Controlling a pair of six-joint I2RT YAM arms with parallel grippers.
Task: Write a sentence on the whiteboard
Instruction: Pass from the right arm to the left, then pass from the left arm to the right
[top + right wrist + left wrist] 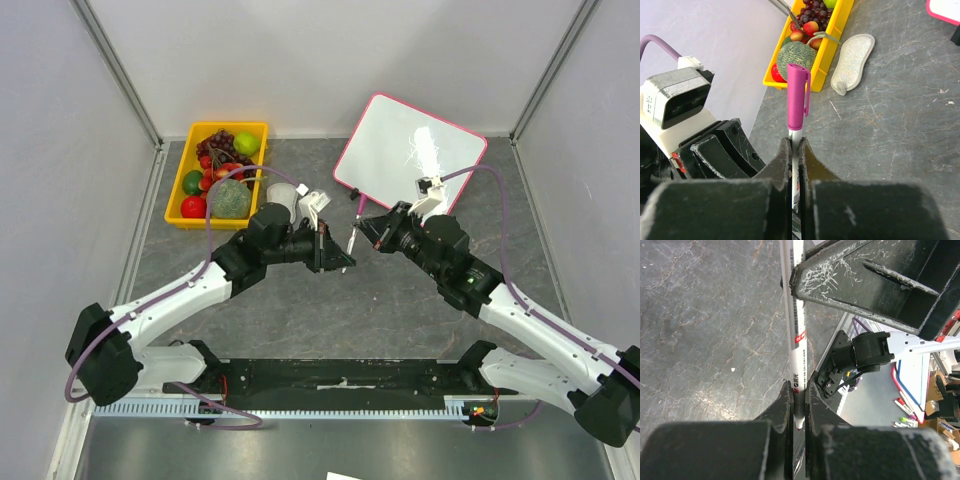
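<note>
The whiteboard (395,150) with its pink-red frame lies at the back right, and a corner of it (946,11) shows in the right wrist view. Glare covers part of it and I cannot see the sentence. Both grippers meet over the middle of the table, holding one white marker (353,238). My left gripper (343,258) (799,390) is shut on the marker (798,335) near its bare red tip. My right gripper (363,228) (795,145) is shut on the marker's barrel, just below the pink cap (797,97) at the far end.
A yellow tray (181,170) of fruit stands at the back left. Beside it on the dark stone table lies a silvery oval pad (854,61) (283,196). Grey walls close the cell on the left, the right and at the back.
</note>
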